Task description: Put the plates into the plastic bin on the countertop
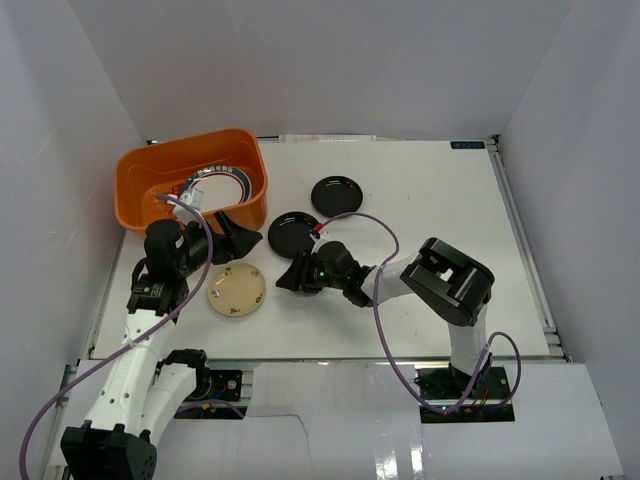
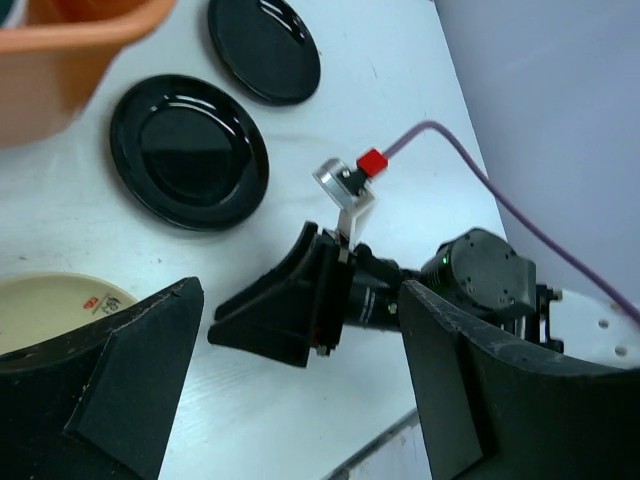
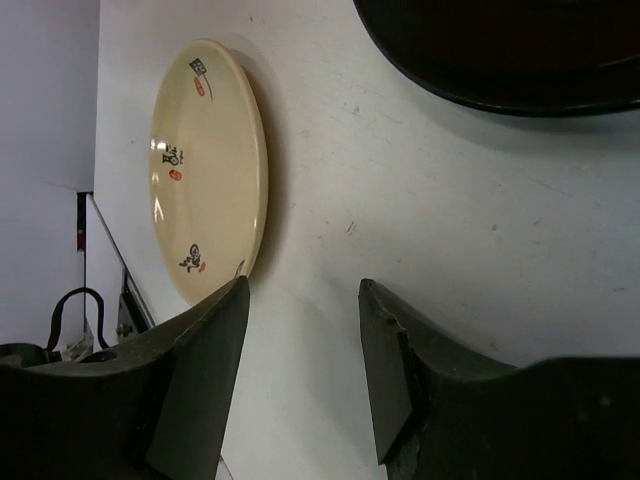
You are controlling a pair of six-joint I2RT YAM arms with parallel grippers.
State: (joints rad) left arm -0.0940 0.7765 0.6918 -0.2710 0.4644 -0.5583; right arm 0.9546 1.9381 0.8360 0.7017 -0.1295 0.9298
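Observation:
The orange plastic bin [image 1: 150, 180] stands at the back left and holds a white plate with a green-red rim [image 1: 222, 183]. On the white countertop [image 1: 420, 200] lie two glossy black plates [image 1: 337, 194] [image 1: 293, 233] and a cream plate [image 1: 237, 289]. My left gripper [image 1: 238, 240] is open and empty, well above the table between the bin and the nearer black plate. My right gripper [image 1: 288, 275] is open and empty, low beside the cream plate's right edge. In the right wrist view the cream plate [image 3: 205, 170] lies just beyond my left fingertip [image 3: 215, 330].
White walls enclose the table on three sides. In the left wrist view the right gripper [image 2: 290, 310] lies between my own fingers [image 2: 130, 380], with both black plates [image 2: 190, 150] [image 2: 265, 45] behind it. The two grippers are close together.

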